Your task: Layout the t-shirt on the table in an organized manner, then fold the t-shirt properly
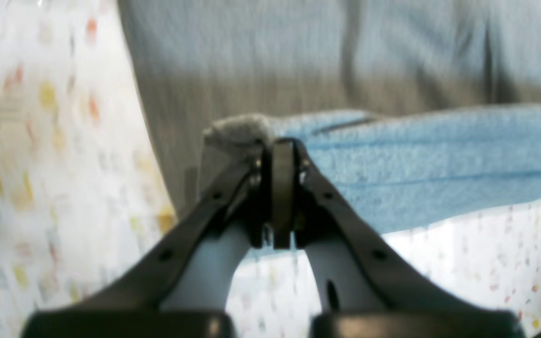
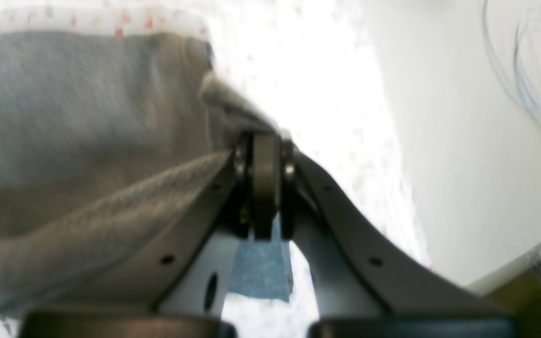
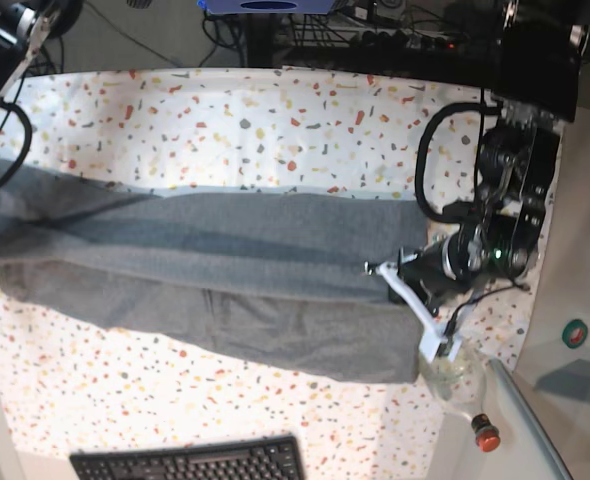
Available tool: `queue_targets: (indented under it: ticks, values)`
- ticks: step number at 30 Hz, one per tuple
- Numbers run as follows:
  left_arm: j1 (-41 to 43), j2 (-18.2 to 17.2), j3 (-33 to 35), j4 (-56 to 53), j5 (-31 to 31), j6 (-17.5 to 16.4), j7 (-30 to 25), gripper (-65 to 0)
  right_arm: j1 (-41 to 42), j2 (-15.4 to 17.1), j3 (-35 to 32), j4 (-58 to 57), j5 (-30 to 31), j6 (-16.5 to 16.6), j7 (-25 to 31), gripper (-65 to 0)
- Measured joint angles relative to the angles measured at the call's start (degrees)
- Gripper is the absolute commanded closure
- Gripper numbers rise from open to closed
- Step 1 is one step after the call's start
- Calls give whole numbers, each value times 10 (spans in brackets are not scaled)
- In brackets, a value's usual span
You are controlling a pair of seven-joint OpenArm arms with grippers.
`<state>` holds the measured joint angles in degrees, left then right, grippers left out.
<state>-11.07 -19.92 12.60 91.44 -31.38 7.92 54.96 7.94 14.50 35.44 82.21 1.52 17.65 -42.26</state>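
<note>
One heather-grey t-shirt (image 3: 225,270) stretched wide over speckled table (image 3: 275,130), both arms' jaws clamped on its edges

The t-shirt (image 3: 225,270) is showing as plain heather grey with no print, looking bluish where light catches a fold in the left wrist view. The surface (image 3: 275,130) is wearing a white cloth flecked with small red, orange, yellow and grey specks. The keyboard (image 3: 190,462) is showing black, and both arms' jaws are showing dark.
</note>
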Motion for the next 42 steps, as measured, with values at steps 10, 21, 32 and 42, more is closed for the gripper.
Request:
queue_targets:
  ticks: [10, 21, 32, 42]
  values:
    - [-352, 82, 102, -191, -2, -1, 10, 0, 268, 119, -147, -123, 2, 2, 51, 0]
    - [-466, 104, -53, -103, -148, -4, -2, 0, 337, 192, -144, 203, 0, -1, 33, 0]
    - [-113, 33, -78, 73, -169, -4, 5, 0, -45, 5, 16, 284, -2, 3, 13, 0]
    - [131, 36, -5, 26, 54, -6, -2, 0, -183, -124, 134, 164, -3, -1, 77, 0]
